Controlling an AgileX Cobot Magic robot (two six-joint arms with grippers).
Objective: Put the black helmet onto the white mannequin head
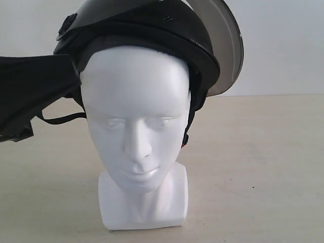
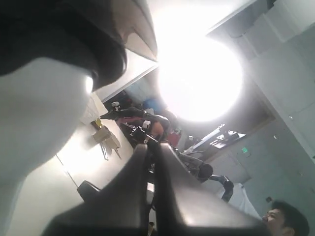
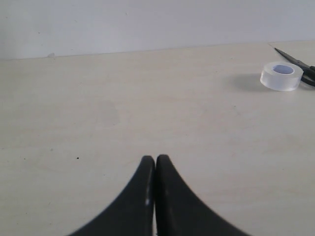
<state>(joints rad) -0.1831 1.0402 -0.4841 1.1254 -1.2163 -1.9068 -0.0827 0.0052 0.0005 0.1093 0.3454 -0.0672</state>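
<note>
The black helmet (image 1: 152, 30) sits on top of the white mannequin head (image 1: 135, 116), its smoky visor (image 1: 228, 45) flipped up and a chin strap (image 1: 61, 119) pulled out on the left. The head stands upright on the table on its blocky base. A dark, blurred part of my left arm (image 1: 30, 96) reaches in beside the helmet's left side. In the left wrist view my left gripper (image 2: 153, 146) is shut on the chin strap, and the head (image 2: 39, 113) and the helmet rim (image 2: 74, 34) lie close by. My right gripper (image 3: 155, 158) is shut and empty over bare table, away from the head.
A roll of clear tape (image 3: 281, 75) and black scissors (image 3: 300, 61) lie on the beige table (image 1: 263, 167) in the right wrist view. A white wall backs the table. The left wrist view shows a room behind with a bright light and a person.
</note>
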